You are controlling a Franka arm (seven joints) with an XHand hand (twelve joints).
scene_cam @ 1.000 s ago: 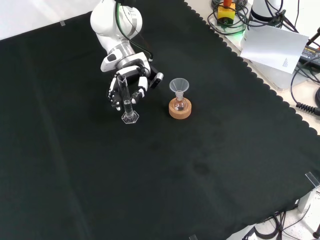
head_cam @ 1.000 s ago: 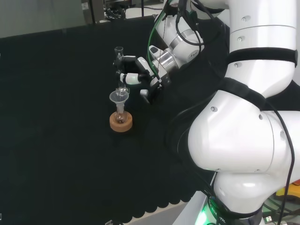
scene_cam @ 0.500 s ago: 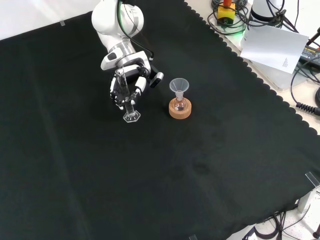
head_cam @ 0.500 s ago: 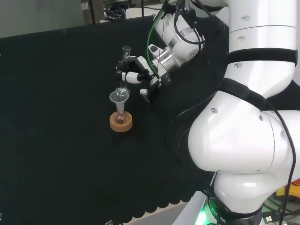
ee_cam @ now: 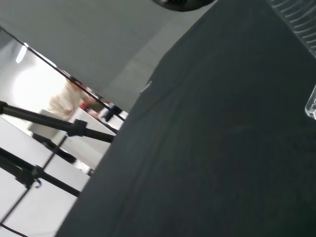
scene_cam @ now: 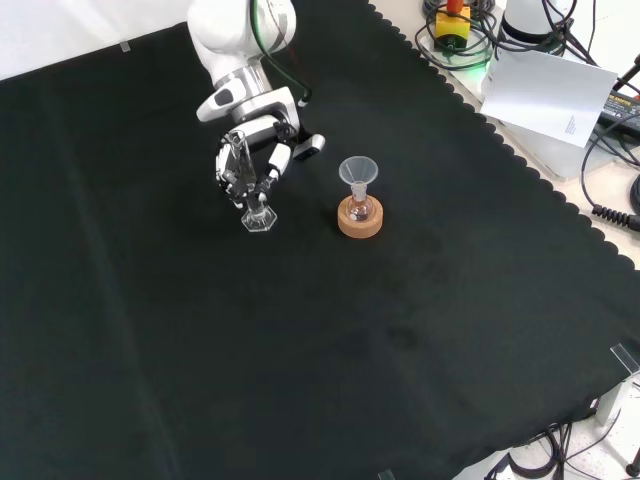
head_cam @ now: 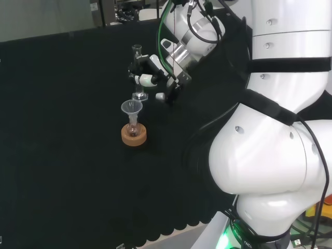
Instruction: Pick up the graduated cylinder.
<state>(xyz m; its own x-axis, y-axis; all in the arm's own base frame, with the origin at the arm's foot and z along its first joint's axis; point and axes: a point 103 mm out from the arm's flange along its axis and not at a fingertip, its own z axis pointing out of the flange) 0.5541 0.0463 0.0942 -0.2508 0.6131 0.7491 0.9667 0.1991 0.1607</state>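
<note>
Head view: I see the hand (head_cam: 150,72) w/ fingers curled round the graduated cylinder (head_cam: 137,70), which is roughly upright, top rim above the fingers, base (head_cam: 139,96) showing below them. Cylinder sits just behind the funnel (head_cam: 132,107) from this angle; can't tell here if the base is off the cloth (head_cam: 62,155). Funnel sits in a small flask (head_cam: 133,128) on a cork ring stand (head_cam: 134,135), nearer the camera than the hand.

Front view: hand (scene_cam: 255,150) comes in from the top, fingers closed on the cylinder (scene_cam: 246,165) at mid-height. Cylinder tilted a bit, its hexagonal foot (scene_cam: 258,219) hanging below the fingertips. Flask + funnel (scene_cam: 358,172) on cork ring (scene_cam: 361,218) are to the right of the cylinder, apart, no contact.

Wrist view: black cloth (ee_cam: 207,148) w/ a bit of clear ribbed ware (ee_cam: 302,29) at the edge; can't tell which piece. Room bkgd beyond the cloth's edge.
</note>
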